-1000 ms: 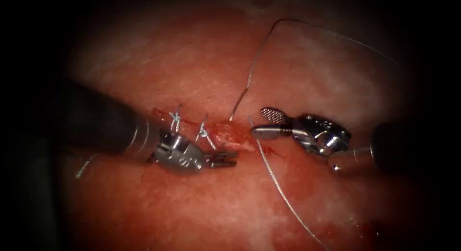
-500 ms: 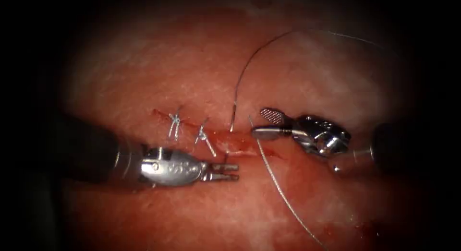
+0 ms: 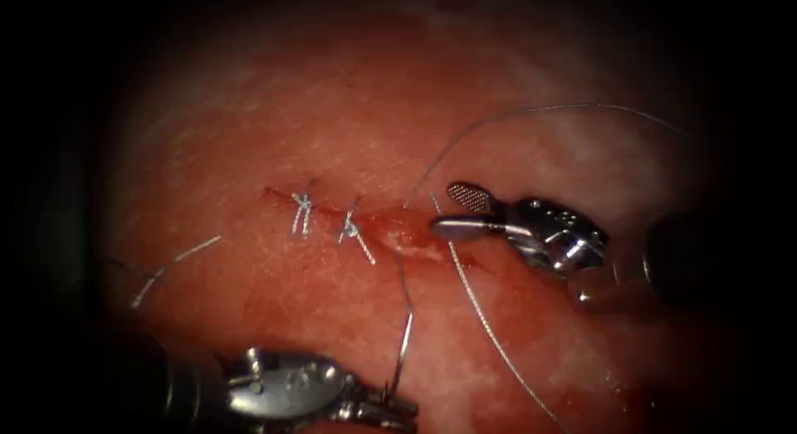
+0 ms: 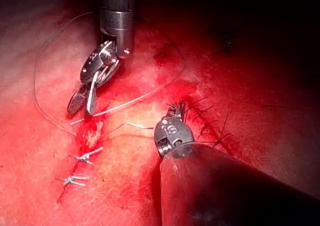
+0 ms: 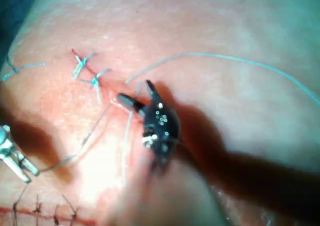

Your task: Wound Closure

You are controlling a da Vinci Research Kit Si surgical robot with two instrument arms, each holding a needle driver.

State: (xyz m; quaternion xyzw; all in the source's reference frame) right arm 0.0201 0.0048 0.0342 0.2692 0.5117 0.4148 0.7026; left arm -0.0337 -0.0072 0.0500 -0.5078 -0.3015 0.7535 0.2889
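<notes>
Now my left tool (image 3: 390,405) has dropped low, dragging thread (image 3: 404,318) out of the cut (image 3: 398,235) behind it.

Its jaws are closed on the needle, and the thread runs up from it into the tissue (image 3: 349,135) at the cut, just right of the two tied stitches (image 3: 328,218). My right tool (image 3: 452,212) sits at the cut's right end with jaws parted, holding nothing; more thread arcs above it and trails below.
</notes>
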